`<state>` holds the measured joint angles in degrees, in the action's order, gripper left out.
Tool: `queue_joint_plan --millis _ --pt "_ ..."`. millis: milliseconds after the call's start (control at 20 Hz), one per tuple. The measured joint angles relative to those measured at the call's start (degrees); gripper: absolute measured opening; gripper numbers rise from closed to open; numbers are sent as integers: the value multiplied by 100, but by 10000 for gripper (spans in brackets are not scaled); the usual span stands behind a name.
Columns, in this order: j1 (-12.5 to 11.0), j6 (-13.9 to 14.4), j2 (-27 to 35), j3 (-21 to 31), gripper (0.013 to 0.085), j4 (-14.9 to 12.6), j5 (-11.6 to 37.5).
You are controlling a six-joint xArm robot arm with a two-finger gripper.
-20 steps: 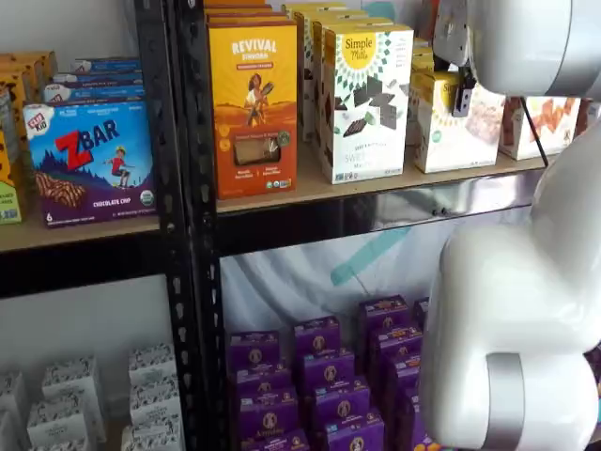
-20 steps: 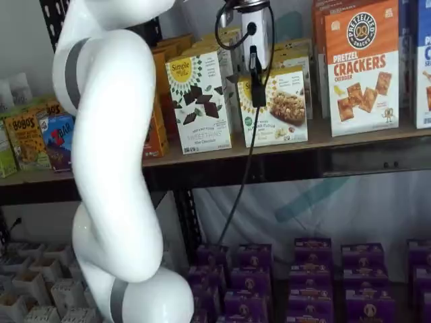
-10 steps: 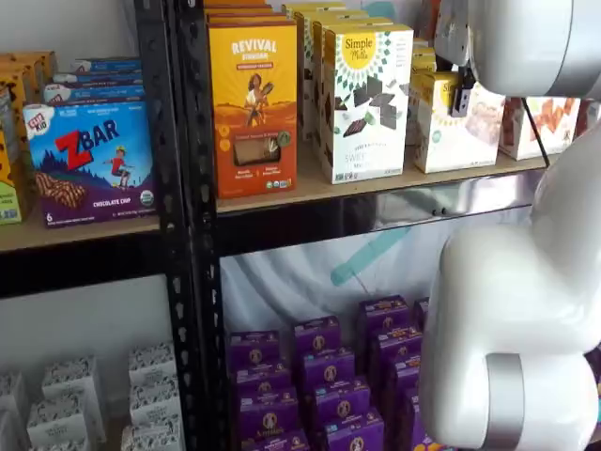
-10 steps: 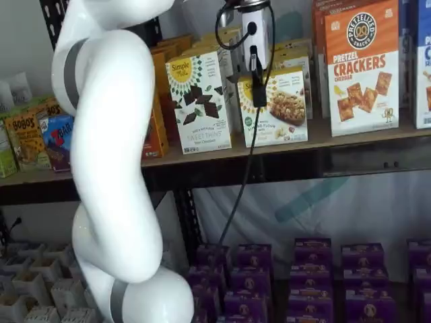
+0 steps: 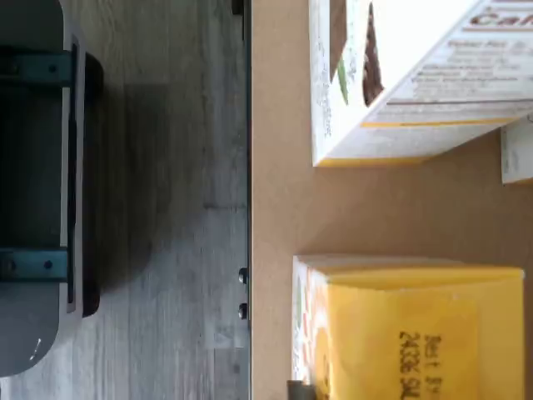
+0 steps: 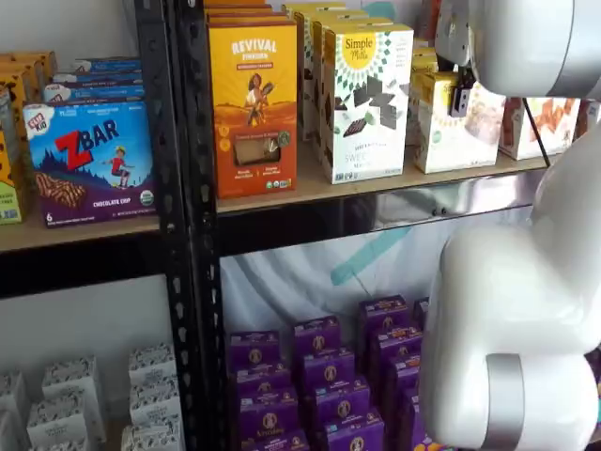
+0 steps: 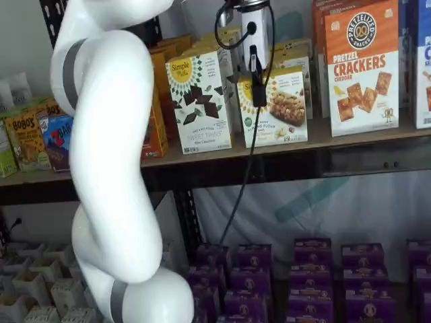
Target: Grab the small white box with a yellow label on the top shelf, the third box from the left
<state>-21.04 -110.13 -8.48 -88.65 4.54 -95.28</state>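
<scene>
In both shelf views a black finger (image 7: 258, 86) covers part of the small white box (image 7: 283, 106), and the second finger is hidden. In a shelf view the white arm (image 6: 526, 310) hides part of the crackers box (image 6: 549, 120) and some purple boxes (image 6: 315, 381).

You get even, fairly bright indoor light in both shelf views, with no hard shadows on the boxes. The black front beam (image 6: 376, 211) of the top shelf (image 7: 350, 138) throws back a pale glare. The white arm (image 7: 111, 168) nearest the camera looks soft and slightly overexposed. Both shelf views are a little grainy. In the wrist view the yellow box (image 5: 408, 329) is blurred, its print smeared, and a soft shadow lies on the floor (image 5: 166, 208) beside the board's edge.
</scene>
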Motion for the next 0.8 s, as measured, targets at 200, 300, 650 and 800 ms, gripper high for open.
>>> queue_joint_plan --millis 200,300,650,800 --pt "10 12 -20 11 370 0 -14" --pt "17 19 -26 1 370 -5 -55" --pt "5 16 -99 46 330 23 -102" --pt "-4 13 -154 54 330 38 -182"
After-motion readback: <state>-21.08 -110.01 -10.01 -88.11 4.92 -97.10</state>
